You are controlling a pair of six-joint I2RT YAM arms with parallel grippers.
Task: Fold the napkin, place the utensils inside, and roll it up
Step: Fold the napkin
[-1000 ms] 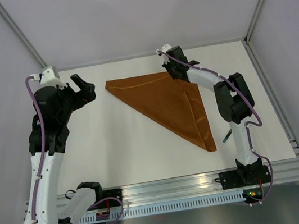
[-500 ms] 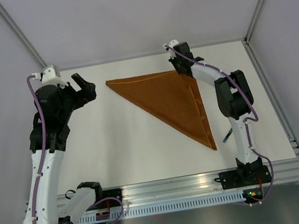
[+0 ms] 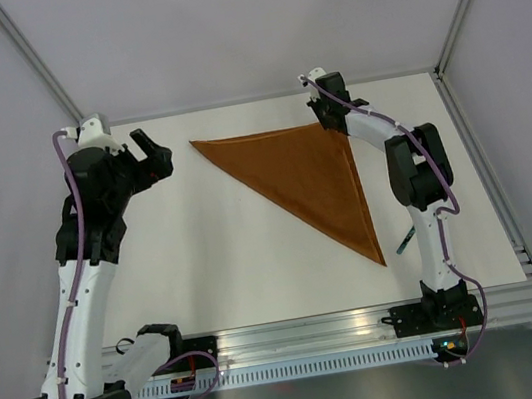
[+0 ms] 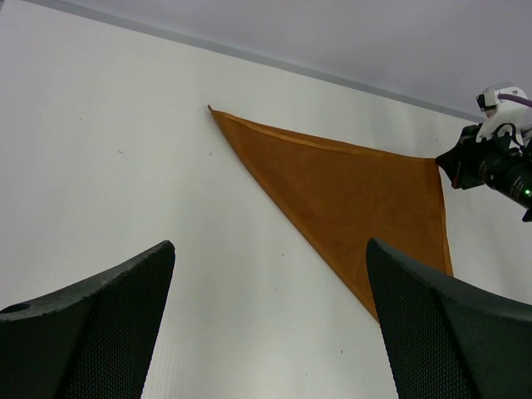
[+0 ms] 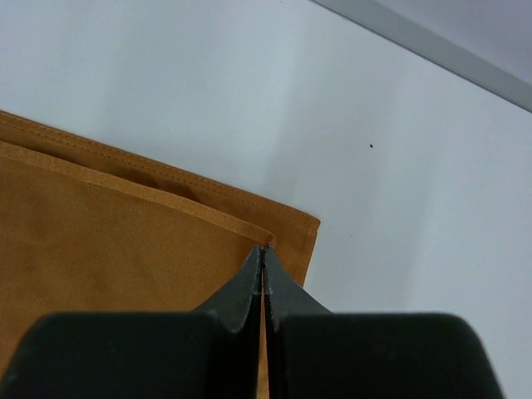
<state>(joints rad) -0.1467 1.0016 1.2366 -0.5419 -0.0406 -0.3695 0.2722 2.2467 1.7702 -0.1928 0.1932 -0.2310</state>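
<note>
The rust-orange napkin lies on the white table, folded into a triangle with its long edge running from far left to near right. My right gripper is shut on the top layer's corner at the napkin's far right corner. In the right wrist view the jaws are closed on that corner, just short of the lower layer's corner. My left gripper is open and empty, above the table left of the napkin. The knife's teal handle shows beside the right arm; its blade is hidden.
The table's far edge meets the back wall just beyond the napkin's far edge. A metal rail with both arm bases runs along the near edge. The right arm's forearm stands right of the napkin.
My right gripper has moved toward the far right with the napkin's top corner, drawing the fold flat into a clean triangle. The left arm has barely moved.
</note>
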